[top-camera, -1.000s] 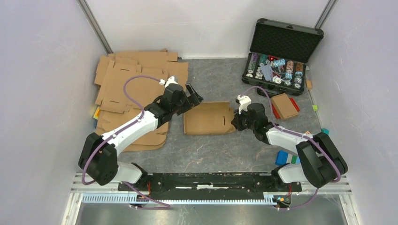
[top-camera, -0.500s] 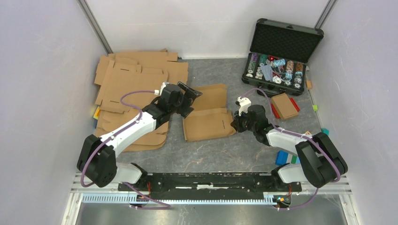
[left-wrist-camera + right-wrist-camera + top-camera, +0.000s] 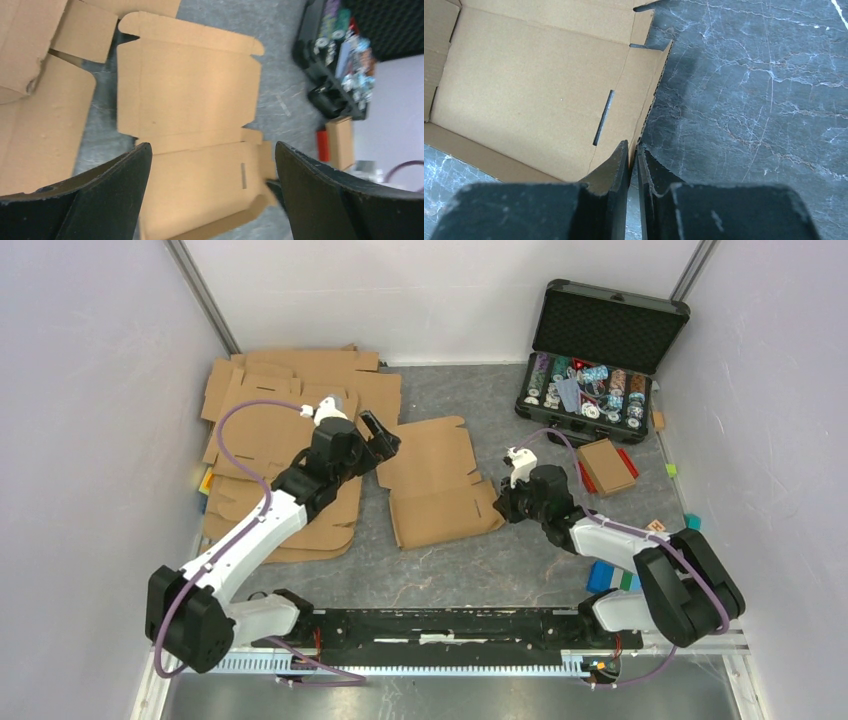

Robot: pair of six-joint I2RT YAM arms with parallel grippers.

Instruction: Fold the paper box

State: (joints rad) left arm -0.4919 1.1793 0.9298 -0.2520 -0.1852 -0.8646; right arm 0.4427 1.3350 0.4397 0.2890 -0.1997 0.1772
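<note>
A loose pile of flat cardboard blanks [image 3: 265,415] lies behind and to the left of the left gripper [image 3: 383,436], and the left arm reaches across them. This gripper's jaws are spread wide and hold nothing. It is poised by the far left corner of the paper box [image 3: 435,480].

The box is opened out, nearly flat on the grey table [image 3: 460,570], between the two grippers. The right gripper [image 3: 503,502] is closed down narrow, pinching the box's right edge.

Behind and to the right of the right gripper stands an open black case of poker chips [image 3: 600,350]. Just to its right lies a small brown packet [image 3: 607,465] on something red. Coloured blocks [image 3: 612,577] sit near the right arm's base.

The left wrist view shows the box's creases, a slot [image 3: 243,176] and the rounded far flap. Only the right wrist view shows the corrugated edge caught between the fingers [image 3: 616,165].
</note>
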